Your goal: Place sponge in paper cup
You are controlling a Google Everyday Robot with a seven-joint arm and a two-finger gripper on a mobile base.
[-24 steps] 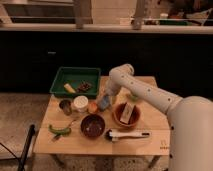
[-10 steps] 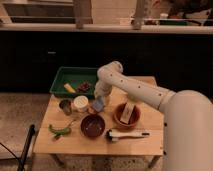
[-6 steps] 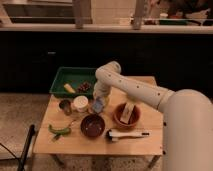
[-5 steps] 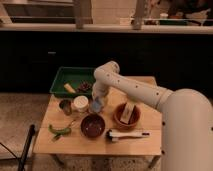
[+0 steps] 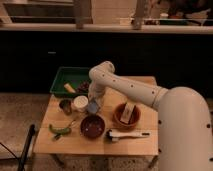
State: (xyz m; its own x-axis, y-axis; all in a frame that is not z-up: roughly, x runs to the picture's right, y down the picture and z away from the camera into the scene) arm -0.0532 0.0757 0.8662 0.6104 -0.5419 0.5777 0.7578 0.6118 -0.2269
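The sponge (image 5: pixel 92 107), a small blue-grey pad, is at the lower end of my gripper (image 5: pixel 94 101), just right of the paper cup (image 5: pixel 80 103). The paper cup is short, white and wide-mouthed, and stands upright on the wooden table (image 5: pixel 145 145) near its left side. My arm reaches down from the right, and the gripper is directly over the sponge, beside the cup's right rim. The sponge is lifted off the table.
A shiny metal cup (image 5: pixel 65 105) stands left of the paper cup. A green tray (image 5: pixel 61 80) with a yellow block (image 5: pixel 69 88) is behind. A dark bowl (image 5: pixel 92 126), a brown bowl (image 5: pixel 126 115), a white brush (image 5: pixel 125 134) and a green pepper (image 5: pixel 60 130) lie in front.
My arm has swung left, bringing the gripper closer to the paper cup. The sponge has moved left with it.
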